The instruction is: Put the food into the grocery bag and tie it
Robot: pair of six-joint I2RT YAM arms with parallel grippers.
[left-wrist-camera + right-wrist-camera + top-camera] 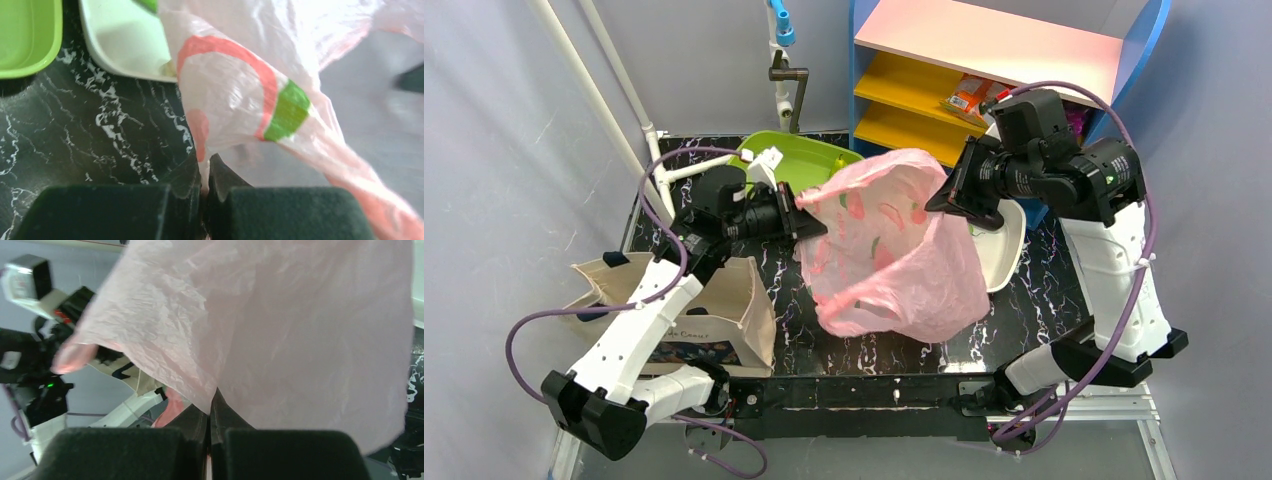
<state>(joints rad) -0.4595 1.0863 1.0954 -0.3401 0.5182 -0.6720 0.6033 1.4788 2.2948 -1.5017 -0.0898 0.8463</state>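
The pink translucent grocery bag point(894, 250) hangs above the black marble table, stretched between both grippers. My left gripper point(809, 205) is shut on the bag's left edge; in the left wrist view the film point(240, 85) runs down between the closed fingers point(185, 175). My right gripper point(944, 195) is shut on the bag's right edge; the right wrist view shows pink plastic point(280, 330) pinched at the fingertips point(222, 412). The pear is visible in the green tray behind the bag; the eggplant is not visible as a separate piece; the bag's bulging lower part hides what is in it.
A beige canvas tote point(724, 310) stands at the left front. A green tray point(799, 155) and a white plate point(1004, 250) lie behind and beside the bag. A blue shelf unit point(984, 60) with yellow shelves stands at the back right.
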